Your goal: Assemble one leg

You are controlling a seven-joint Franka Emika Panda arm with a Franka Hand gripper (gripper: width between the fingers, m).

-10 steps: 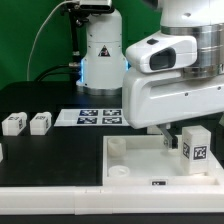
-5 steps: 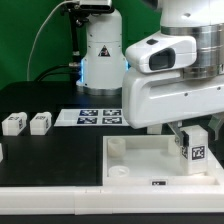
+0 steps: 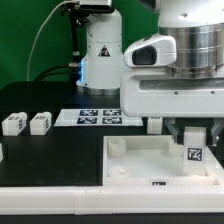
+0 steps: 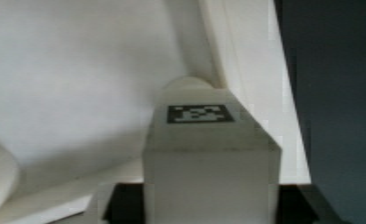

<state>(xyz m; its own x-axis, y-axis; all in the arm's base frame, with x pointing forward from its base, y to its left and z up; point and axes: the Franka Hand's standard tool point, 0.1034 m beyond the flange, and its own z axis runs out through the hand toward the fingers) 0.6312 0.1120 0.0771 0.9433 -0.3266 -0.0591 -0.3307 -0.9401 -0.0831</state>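
Note:
My gripper is shut on a leg, a small white block with a black-and-white tag facing the camera. It holds the leg upright over the right part of the large white square tray-like part, near a corner socket. In the wrist view the leg stands between the dark fingers, its tagged end pointing at the tray's corner wall. Two look-alike legs lie on the black table at the exterior view's left.
The marker board lies flat behind the tray, in front of the arm's base. The arm's white body hides the table's back right. The tray's raised rim runs along the front.
My gripper has closed on the leg, which already stood near the tray's right corner.

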